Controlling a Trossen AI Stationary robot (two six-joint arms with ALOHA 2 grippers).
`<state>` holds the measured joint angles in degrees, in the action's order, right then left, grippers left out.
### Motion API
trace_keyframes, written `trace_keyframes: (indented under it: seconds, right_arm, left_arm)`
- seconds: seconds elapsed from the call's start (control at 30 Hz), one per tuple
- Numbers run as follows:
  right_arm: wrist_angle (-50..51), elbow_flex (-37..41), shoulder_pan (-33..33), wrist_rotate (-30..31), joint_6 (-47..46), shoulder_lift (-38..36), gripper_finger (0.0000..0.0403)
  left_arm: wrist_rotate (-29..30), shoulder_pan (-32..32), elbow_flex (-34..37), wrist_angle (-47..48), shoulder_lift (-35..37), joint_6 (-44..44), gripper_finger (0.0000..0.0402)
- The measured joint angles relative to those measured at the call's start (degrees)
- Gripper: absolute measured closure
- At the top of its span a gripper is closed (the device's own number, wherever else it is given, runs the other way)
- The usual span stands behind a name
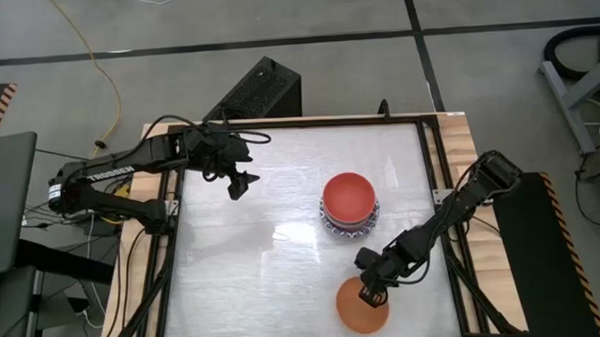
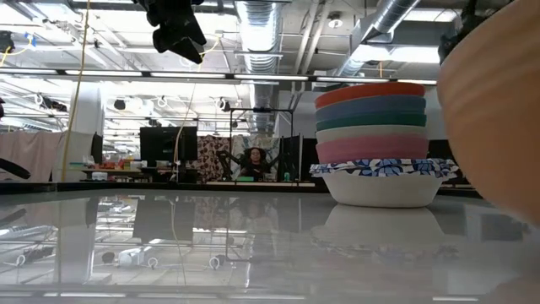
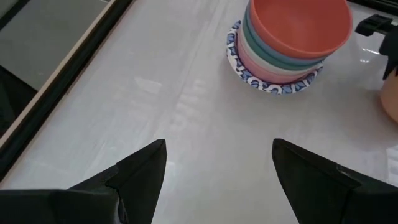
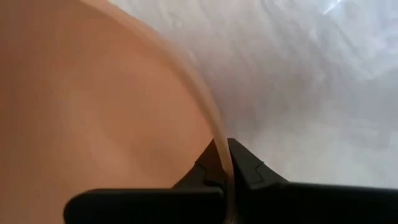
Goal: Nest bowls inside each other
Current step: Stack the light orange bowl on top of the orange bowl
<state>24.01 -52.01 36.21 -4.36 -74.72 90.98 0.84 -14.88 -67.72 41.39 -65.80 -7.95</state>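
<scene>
1. The step in hand is picking up the last loose bowl: the right end effector [image 1: 371,292] is clamped on the rim of the orange bowl [image 1: 362,307], one finger inside and one outside, near the bench's [image 1: 253,260] front edge.
2. The stack of bowls [image 1: 349,206] stands near mid-bench, red one on top, a blue-and-white patterned one at the bottom.
3. Next, I judge, comes lifting the orange bowl clear, carrying it over the stack and lowering it level into the red one.
4. The left end effector [image 1: 242,181] waits spread wide above the bench's far left part.
</scene>
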Motion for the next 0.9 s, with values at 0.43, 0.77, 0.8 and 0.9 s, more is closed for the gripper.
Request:
trace_keyframes:
  seconds: [0.43,0.77,0.8,0.9]
  right_arm:
    - [14.8,-3.1,-4.9,-1.8,5.8,-12.5,0.0396]
    - [27.4,-8.1,-15.0,1.5,13.0,-26.1,0.0397]
    - [27.5,-9.1,-16.5,1.5,14.2,-27.0,0.0397]
    - [27.5,-12.2,-21.1,2.0,18.0,-29.3,0.0398]
  left_arm:
    - [-1.7,0.0,0.0,-0.1,0.0,-0.9,0.012]
    - [-1.7,0.0,0.0,0.0,0.0,-1.0,0.012]
    - [-1.7,0.0,0.0,0.0,0.0,-1.0,0.012]
    - [-1.7,0.0,0.0,-0.1,0.0,-0.8,0.012]
